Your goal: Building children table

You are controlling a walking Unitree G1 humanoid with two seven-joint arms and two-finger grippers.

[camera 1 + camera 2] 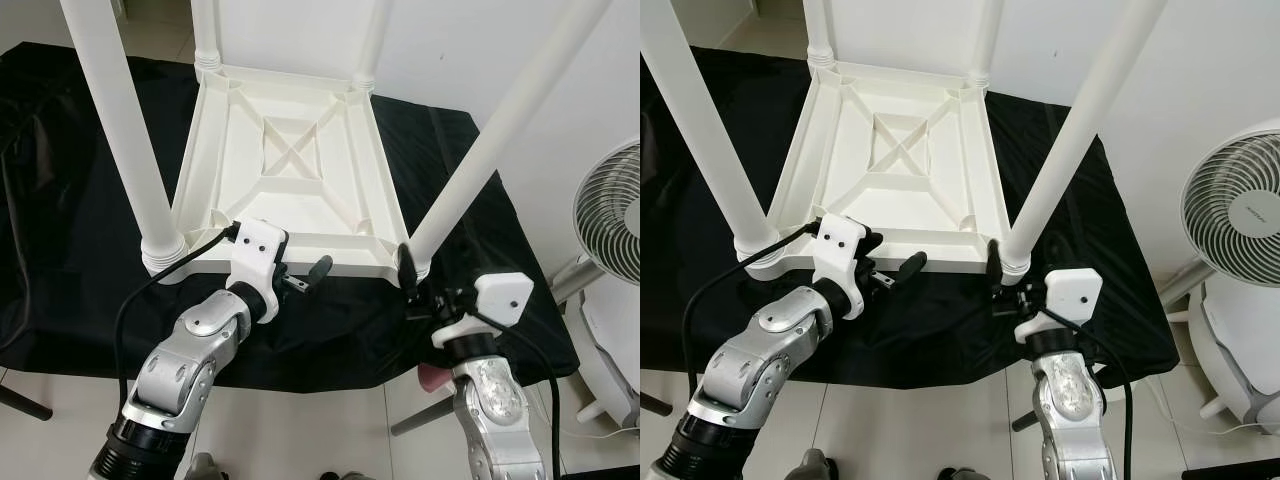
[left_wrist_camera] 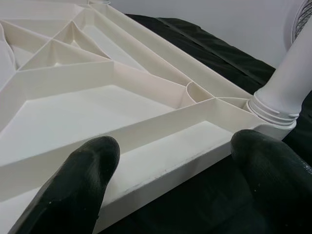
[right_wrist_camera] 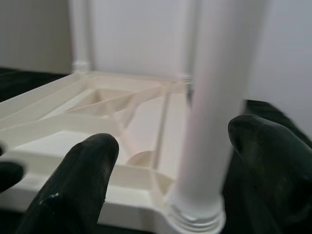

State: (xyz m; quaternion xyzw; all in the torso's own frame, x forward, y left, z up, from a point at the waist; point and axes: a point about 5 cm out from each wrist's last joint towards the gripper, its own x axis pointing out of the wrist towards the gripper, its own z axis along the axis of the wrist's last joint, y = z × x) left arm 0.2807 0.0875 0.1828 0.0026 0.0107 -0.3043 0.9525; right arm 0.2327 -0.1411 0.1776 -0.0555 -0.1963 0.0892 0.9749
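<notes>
A white plastic children's table point(image 1: 290, 170) lies upside down on a black cloth point(image 1: 80, 250), with its legs pointing up. My left gripper point(image 1: 300, 272) is open at the table's near rim point(image 2: 161, 165); one finger is above the rim and the other is outside it. My right gripper point(image 1: 420, 285) is open around the base of the near right leg point(image 1: 490, 150). That leg point(image 3: 209, 97) stands between the fingers with a gap on each side. The near left leg point(image 1: 120, 130) rises from its socket at the front left corner.
A white standing fan point(image 1: 610, 200) is close on the right, beside the cloth-covered surface. A white wall runs behind the table. The cloth's front edge hangs just below my grippers, with pale floor point(image 1: 300, 420) under it.
</notes>
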